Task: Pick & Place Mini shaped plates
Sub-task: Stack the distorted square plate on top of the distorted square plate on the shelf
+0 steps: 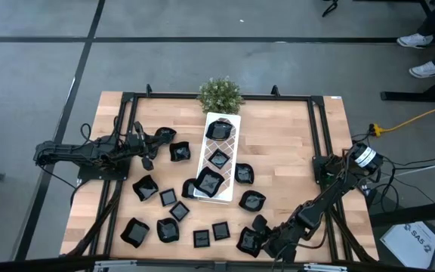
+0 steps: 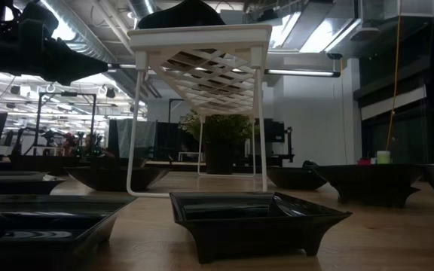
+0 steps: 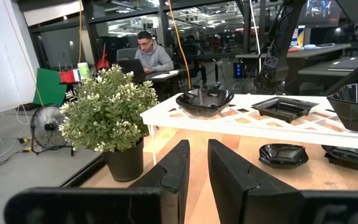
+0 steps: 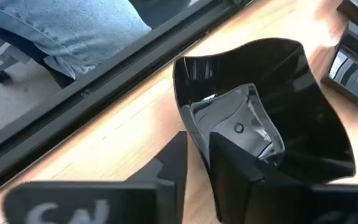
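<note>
Mini shaped plates (image 1: 170, 198): scattered on wooden table (image 1: 278, 151), three on white tray (image 1: 231, 121) | right gripper (image 4: 197, 155): near front edge, fingers pinching the rim of a wavy black plate (image 4: 291, 93) | left gripper (image 3: 199, 171): facing tray and potted plant (image 3: 107, 115), fingers narrowly apart, nothing between them.

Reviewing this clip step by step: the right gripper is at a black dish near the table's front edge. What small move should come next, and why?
Probably finish closing, then lift straight up. In the right wrist view the right gripper straddles the rim of a wavy-edged black dish, one finger inside, one outside, and the dish looks tipped on the table. The white tray holds three dishes with room left. The left gripper waits near the plant.
</note>
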